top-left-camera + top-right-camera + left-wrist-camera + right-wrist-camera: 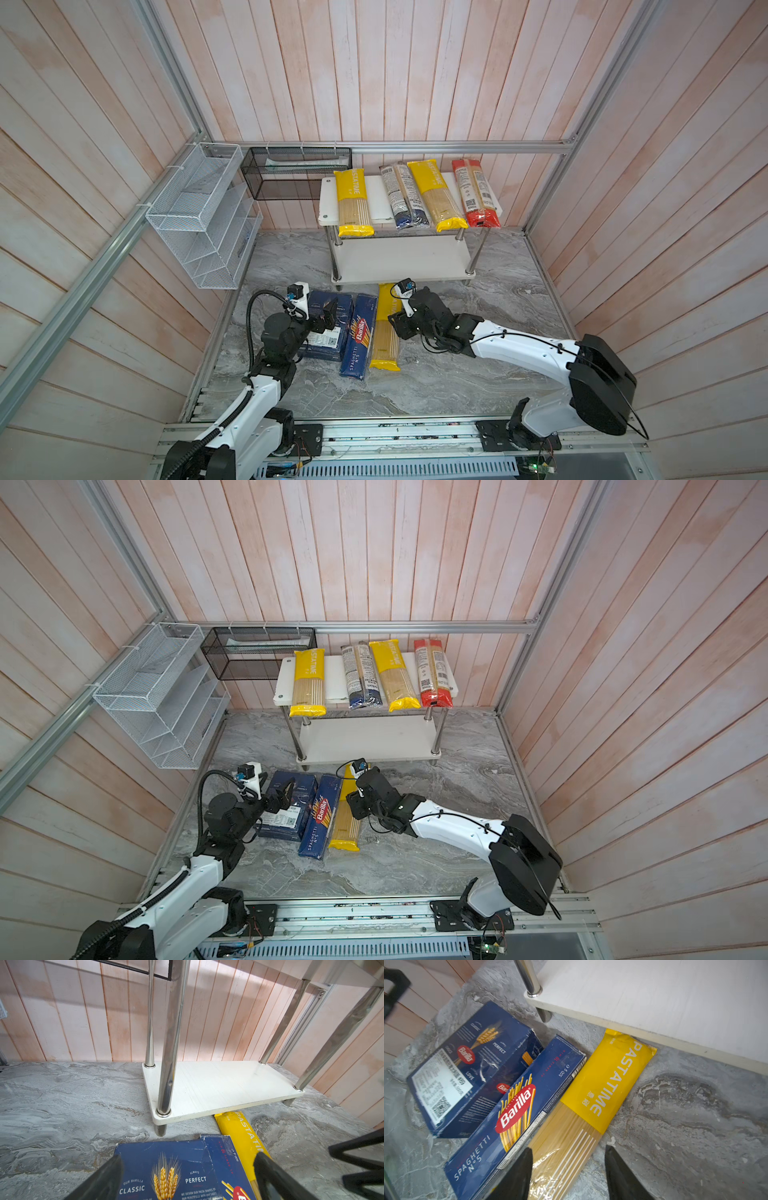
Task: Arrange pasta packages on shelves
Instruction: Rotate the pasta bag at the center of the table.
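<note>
Left claw [188, 1158] released above flat cardboard Barilla box [145, 1155]; right claw [568, 1148] part open above glossy PASTATIME bag [608, 1076].

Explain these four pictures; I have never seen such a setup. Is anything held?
Two robot arms with pincer grippers work at a grey table. Two pictures look down from overhead; two come from wrist cameras. Four pasta bags lie atop the rack. A wide blue box, a narrow blue pack and a yellow bag lie on the table. The left gripper is open over the box, the right gripper part open above the yellow bag. Nothing is held.
</note>
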{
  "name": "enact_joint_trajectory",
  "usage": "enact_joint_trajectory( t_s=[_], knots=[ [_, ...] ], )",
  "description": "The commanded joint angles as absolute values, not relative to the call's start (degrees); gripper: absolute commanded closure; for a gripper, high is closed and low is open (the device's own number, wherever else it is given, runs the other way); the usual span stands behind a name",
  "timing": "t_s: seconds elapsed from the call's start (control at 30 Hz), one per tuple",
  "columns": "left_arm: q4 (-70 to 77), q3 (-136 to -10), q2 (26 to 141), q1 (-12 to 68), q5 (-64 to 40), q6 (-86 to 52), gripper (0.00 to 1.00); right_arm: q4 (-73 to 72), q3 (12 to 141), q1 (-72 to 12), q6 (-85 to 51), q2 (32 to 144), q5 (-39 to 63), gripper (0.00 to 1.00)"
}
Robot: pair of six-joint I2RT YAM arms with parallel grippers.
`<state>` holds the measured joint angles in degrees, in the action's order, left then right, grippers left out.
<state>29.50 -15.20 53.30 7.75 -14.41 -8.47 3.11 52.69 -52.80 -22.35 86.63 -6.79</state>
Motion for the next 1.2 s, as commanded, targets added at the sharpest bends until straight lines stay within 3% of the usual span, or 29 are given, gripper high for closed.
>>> enact_joint_trajectory(
  t_s=[0.0,0.87,1.17],
  knots=[
    [30.8,-14.6,53.1,6.9,-17.4,-9.0,0.00,4.3,56.8,-52.9,-24.9,91.1,-6.4,0.44],
    [31.5,-13.2,50.9,6.3,-17.3,-9.6,0.00,10.9,62.9,-52.8,-28.1,107.0,-8.3,0.44],
    [31.5,-13.1,50.9,6.3,-17.3,-9.6,0.00,12.8,55.8,-50.5,-29.6,102.5,-11.7,0.44]
  ],
)
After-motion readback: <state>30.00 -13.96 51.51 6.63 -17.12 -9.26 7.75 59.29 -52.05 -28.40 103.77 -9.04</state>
